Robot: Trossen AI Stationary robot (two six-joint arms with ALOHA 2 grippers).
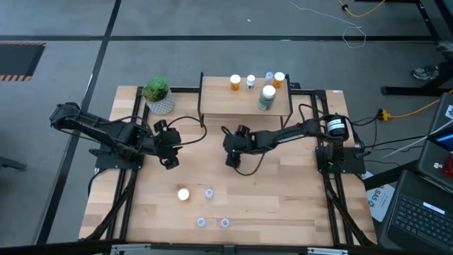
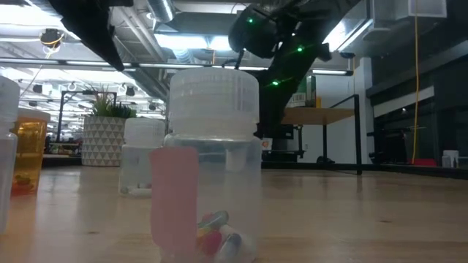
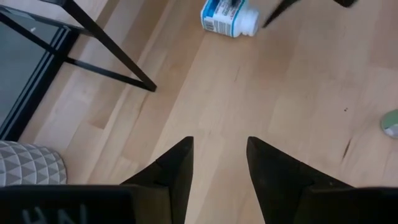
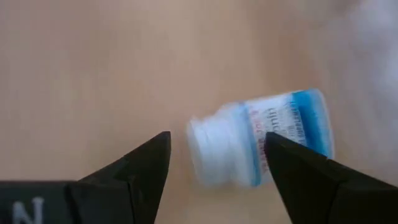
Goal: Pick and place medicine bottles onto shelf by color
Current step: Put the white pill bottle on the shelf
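Mid-table, ahead of the shelf (image 1: 245, 106): white bottle (image 4: 261, 143) on its side, seemingly crosswise between right gripper (image 4: 217, 163)'s spread, empty fingers; left gripper (image 1: 170, 161) farther off, parted, empty.

Grey floor (image 1: 212, 64), ceiling strip lights (image 2: 183, 40), laptop (image 1: 425, 212)

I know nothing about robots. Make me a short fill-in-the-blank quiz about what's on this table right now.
1. The plant stands beside the shelf, on the ____ arm's side.
2. The white bottle under the right gripper is not upright; it is ____.
3. The right gripper's fingers are ____, not yet closed on that bottle.
4. The left gripper holds ____.

Missing words: left; lying on its side; open; nothing
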